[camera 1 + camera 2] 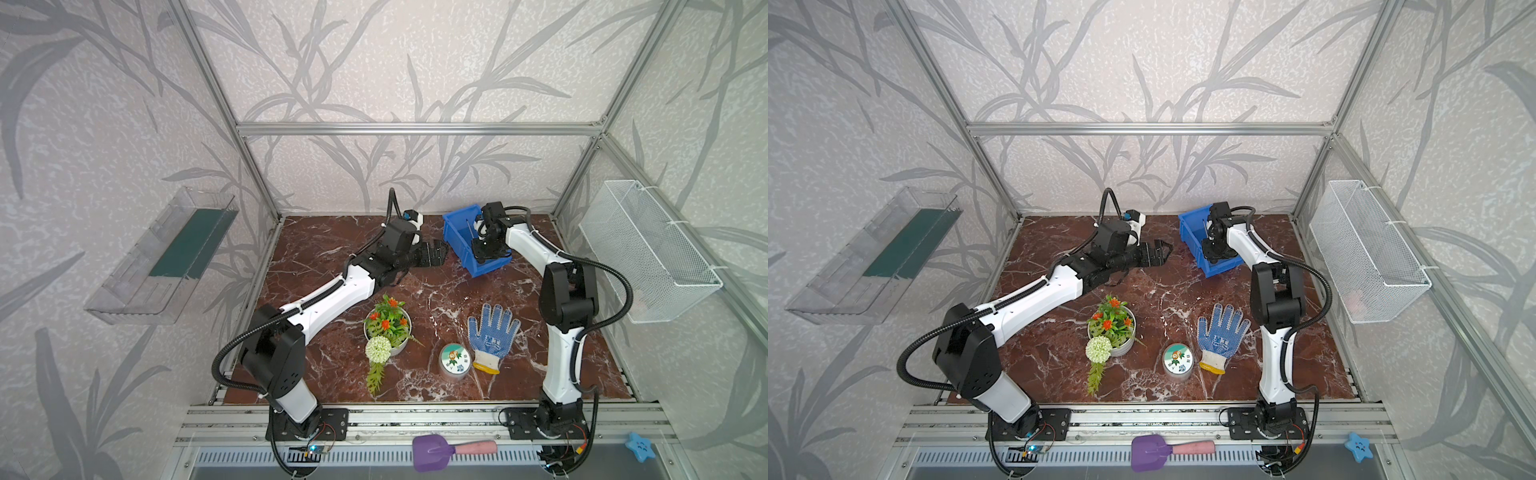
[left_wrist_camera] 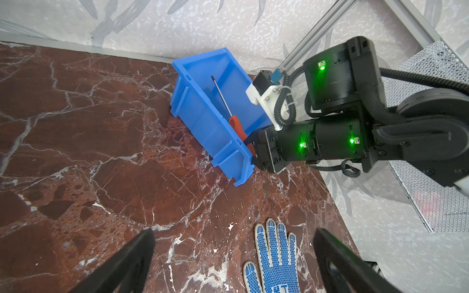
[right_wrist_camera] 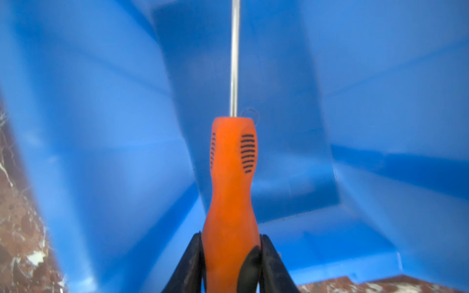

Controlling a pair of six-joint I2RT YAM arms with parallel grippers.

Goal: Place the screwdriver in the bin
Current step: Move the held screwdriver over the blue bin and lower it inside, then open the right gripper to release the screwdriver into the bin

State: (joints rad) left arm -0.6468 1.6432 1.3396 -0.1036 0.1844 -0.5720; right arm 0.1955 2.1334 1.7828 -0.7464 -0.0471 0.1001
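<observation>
Top views: stereo head high up, well back from the bright blue rectangular plastic bin point(image 1: 455, 232) point(image 1: 1190, 235), facing down and forward; whole cell in frame, bin small at the far side. The pair share nearly the entire scene.
Left wrist view: mid-range, angled down at the bin's point(image 2: 203, 114) long outer wall.
Right wrist view: very close, facing into the bin point(image 3: 101, 126) through its low front, along the orange-handled, silvery-shafted screwdriver point(image 3: 232, 177).
Both wrist views share the bin's interior.
</observation>
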